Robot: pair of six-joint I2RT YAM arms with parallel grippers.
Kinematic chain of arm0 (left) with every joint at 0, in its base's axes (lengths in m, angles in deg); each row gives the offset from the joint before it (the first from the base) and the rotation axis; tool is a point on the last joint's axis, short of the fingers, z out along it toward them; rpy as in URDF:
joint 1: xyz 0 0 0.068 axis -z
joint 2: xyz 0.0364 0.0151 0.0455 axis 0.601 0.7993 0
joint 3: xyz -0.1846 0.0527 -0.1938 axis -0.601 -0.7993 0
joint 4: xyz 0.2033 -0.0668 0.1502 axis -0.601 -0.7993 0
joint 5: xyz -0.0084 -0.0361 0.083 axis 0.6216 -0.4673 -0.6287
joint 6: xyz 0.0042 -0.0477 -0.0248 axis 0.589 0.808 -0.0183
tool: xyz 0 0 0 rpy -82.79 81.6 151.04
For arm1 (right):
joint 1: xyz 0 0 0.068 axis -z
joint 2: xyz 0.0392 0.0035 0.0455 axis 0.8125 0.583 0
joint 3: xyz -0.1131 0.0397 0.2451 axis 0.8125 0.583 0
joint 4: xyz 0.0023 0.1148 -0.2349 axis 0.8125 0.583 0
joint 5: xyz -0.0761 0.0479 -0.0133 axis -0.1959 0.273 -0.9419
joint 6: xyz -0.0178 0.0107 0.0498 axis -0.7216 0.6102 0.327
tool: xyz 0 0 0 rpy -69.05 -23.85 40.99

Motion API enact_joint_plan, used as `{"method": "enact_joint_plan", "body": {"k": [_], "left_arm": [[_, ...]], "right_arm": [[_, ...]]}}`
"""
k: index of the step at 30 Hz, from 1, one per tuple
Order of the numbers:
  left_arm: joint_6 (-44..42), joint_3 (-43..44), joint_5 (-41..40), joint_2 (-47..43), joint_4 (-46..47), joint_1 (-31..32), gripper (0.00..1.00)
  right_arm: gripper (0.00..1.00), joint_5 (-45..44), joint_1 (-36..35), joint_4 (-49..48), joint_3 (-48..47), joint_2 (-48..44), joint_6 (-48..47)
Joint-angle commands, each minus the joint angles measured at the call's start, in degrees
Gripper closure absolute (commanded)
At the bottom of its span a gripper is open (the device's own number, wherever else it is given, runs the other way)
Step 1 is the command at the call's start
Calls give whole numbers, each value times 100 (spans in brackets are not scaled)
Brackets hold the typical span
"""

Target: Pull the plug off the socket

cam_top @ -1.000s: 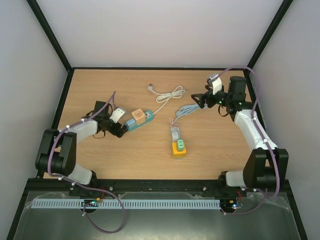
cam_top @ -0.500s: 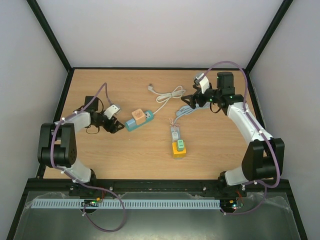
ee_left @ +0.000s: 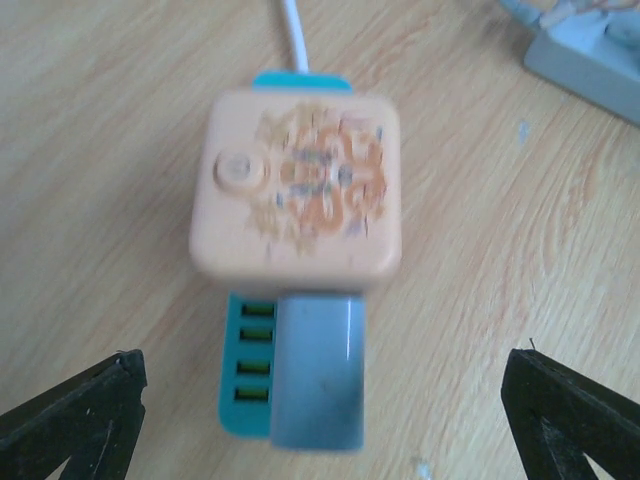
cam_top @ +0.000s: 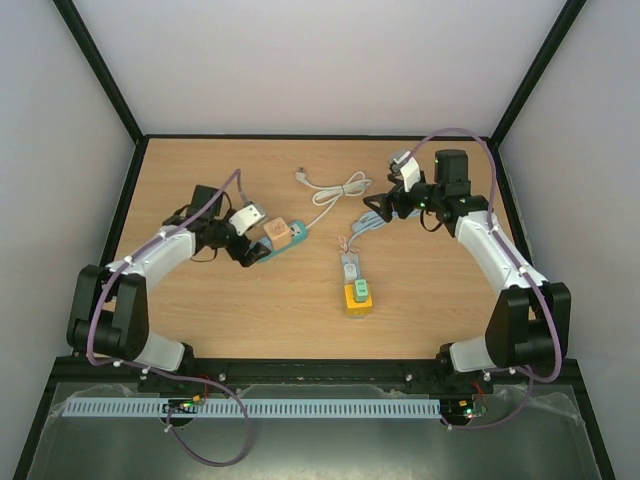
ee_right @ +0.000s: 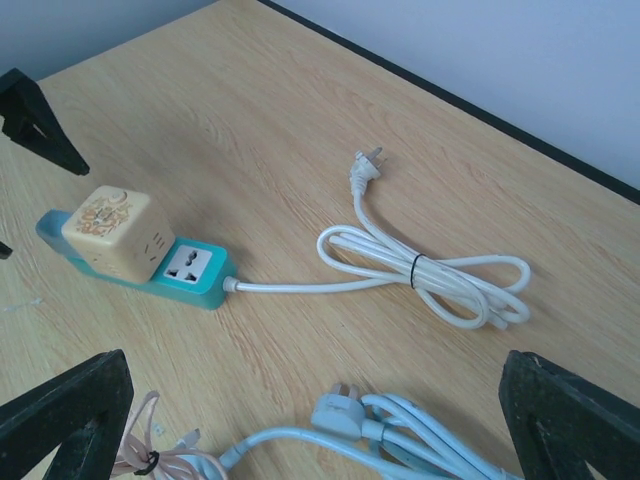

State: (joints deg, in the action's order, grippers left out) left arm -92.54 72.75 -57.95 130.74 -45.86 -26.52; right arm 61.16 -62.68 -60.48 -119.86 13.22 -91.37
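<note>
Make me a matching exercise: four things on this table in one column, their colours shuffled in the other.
Things:
1. cube plug
2. power strip under it
3. coiled cord
4. small block at the table's middle

Colours:
A. white
B. teal
C. yellow with a green top
D. peach

Pairs: 1-D, 2-B, 3-A, 4-C

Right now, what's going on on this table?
The left jaws hang wide open at the cordless end of the teal power strip, gripping nothing. The peach cube plug is seated on it, not yet pulled. The right jaws, also open and empty, hover over the light-blue cable bundle.
</note>
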Motion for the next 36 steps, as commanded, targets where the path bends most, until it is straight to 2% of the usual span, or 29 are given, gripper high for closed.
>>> {"method": "enact_joint_plan", "body": {"k": [1, 13, 20, 27, 32, 36], "left_arm": [[423, 524, -329, 294, -87, 259, 1], [647, 1009, -511, 999, -12, 656, 8], [520, 1176, -442, 1326, -76, 703, 24], [341, 1283, -299, 1494, -41, 837, 45], [-18, 1467, -170, 1716, -245, 1040, 52], [-425, 1708, 72, 1967, -516, 1183, 54]], "right_arm": [[1, -10, -1, -251, 142, -296, 90], [1, -263, 0, -432, 478, -564, 82], [1, -310, 0, -517, 586, -591, 116], [1, -329, -1, -535, 615, -586, 104], [1, -312, 0, -550, 652, -590, 65], [1, -268, -1, -557, 682, -595, 47]]}}
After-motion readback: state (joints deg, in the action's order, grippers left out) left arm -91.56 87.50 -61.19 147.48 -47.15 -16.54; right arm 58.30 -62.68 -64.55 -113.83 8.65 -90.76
